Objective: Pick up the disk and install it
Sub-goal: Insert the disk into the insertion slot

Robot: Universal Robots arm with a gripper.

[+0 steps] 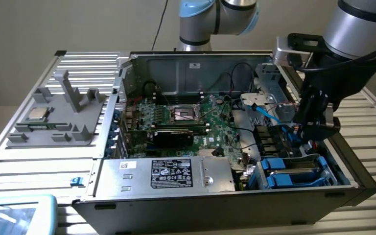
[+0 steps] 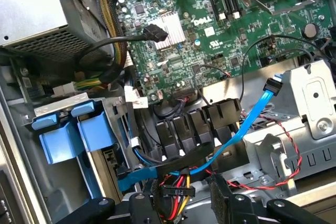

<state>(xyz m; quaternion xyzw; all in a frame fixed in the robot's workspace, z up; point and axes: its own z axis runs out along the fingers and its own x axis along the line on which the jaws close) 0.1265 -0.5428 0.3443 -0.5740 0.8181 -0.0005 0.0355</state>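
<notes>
Under the open computer case (image 1: pixel 240 201) I saw a slatted metal table (image 1: pixel 371 215); behind the case rose a plain beige wall (image 1: pixel 44 24).

DELL in white on green motherboard (image 2: pixel 262 40) (beside heatsink (image 2: pixel 169 30)), power supply label (image 1: pixel 171 173) unreadable

My arm (image 1: pixel 361 24) runs off the exterior view's top edge. There my gripper (image 1: pixel 319 134) is dark against the dark bay, so its tips are lost. In the wrist view the picture's edge cuts off part of my fingers (image 2: pixel 227 203). The blue carriers (image 1: pixel 291 172) hide whether a disk sits inside. The label (image 1: pixel 170 173) on the power supply (image 1: pixel 123 172) is too small to read.
</notes>
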